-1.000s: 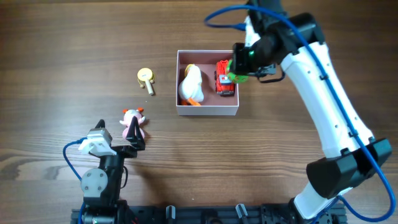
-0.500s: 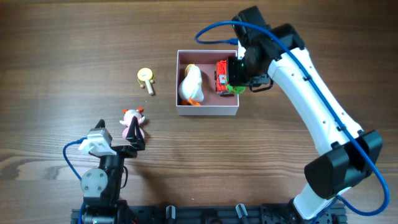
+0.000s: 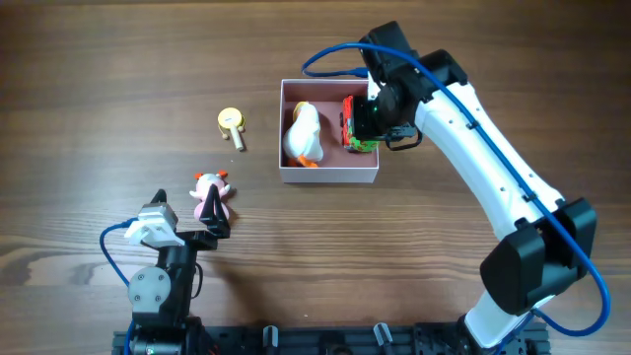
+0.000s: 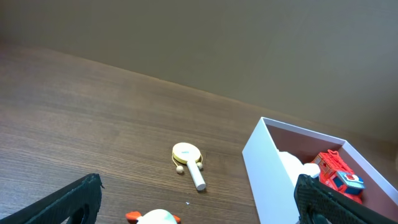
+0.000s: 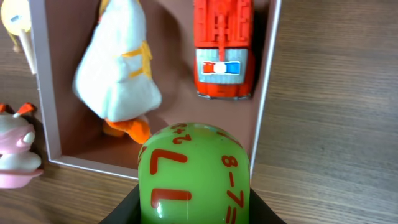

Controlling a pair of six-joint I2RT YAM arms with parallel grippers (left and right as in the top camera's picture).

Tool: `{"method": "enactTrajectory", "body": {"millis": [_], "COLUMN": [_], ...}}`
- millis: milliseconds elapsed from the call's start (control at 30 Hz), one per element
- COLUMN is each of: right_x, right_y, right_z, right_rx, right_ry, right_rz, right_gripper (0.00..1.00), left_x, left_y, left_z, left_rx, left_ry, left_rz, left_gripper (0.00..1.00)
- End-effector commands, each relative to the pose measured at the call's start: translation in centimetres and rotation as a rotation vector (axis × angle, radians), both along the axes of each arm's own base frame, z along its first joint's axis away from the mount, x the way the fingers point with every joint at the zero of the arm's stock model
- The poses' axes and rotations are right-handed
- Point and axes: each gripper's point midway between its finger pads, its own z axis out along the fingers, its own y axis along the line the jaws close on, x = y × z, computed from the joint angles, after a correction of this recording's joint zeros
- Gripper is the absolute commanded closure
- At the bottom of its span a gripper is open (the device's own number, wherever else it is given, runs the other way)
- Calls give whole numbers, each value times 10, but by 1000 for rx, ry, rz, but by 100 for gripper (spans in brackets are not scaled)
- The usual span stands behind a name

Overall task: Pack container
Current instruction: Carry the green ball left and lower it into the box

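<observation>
The right fingers (image 3: 363, 128), clamped on a green numbered toy (image 5: 194, 171), have swung left over the right wall of the container (image 3: 330, 178), which sits mid-surface toward the far edge, so a drop looks close, while the left fingers (image 3: 215, 219) gape wide.

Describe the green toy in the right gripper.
The green toy is a rounded, glossy, plastic-looking block printed with red numerals and sums. The right gripper holds it between black fingers, raised over the container's corner nearest the red truck. Only the fingers are seen touching it.
</observation>
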Motion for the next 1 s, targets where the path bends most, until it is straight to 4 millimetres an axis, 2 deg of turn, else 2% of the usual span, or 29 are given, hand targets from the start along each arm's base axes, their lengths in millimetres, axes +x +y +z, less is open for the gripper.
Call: {"method": "enactTrajectory", "body": {"millis": [0, 267, 367, 967], "right_x": [-1, -4, -4, -3], "right_y": [6, 1, 1, 0], "right_z": [-17, -62, -70, -71], "right_rx": [-5, -77, -87, -96], "right_ry": [42, 152, 170, 166], "right_rz": [2, -7, -7, 5], "right_gripper": [74, 73, 73, 59], "left_x": [0, 0, 0, 0], "left_y": [2, 2, 2, 2], "left_z": [-1, -1, -1, -1], "left_rx": [-4, -4, -4, -4], "left_ry": [-1, -1, -1, -1], "left_rz": [9, 9, 9, 9], "left_gripper": [0, 0, 0, 0]}}
